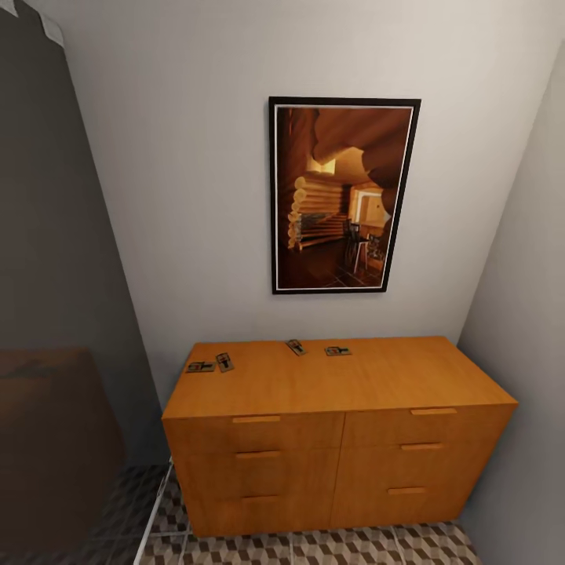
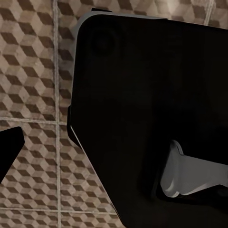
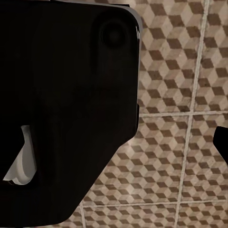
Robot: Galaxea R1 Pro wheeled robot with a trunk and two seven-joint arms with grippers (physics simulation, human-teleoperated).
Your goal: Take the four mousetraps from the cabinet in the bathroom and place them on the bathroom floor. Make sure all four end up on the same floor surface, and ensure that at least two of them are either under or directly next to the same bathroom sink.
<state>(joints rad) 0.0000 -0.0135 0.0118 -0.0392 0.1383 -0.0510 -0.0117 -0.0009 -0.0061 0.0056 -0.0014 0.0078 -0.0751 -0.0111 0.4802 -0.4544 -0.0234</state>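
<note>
Four mousetraps lie on top of the cabinet [image 1: 337, 424]: two touching near its left rear corner [image 1: 200, 366] [image 1: 225, 362], two apart near mid-rear [image 1: 296, 347] [image 1: 338, 351], below a framed picture [image 1: 342, 196]. Wrist views show cube-pattern bathroom floor [image 2: 33, 95] w/ dark robot body parts in front. Pincer state L & R: can't tell.

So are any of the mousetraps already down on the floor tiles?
No, all four mousetraps lie on the cabinet top in the head view.

No readable text, labels, brands or numbers anywhere; the black-framed wall picture [image 1: 343, 195] bears none.
</note>
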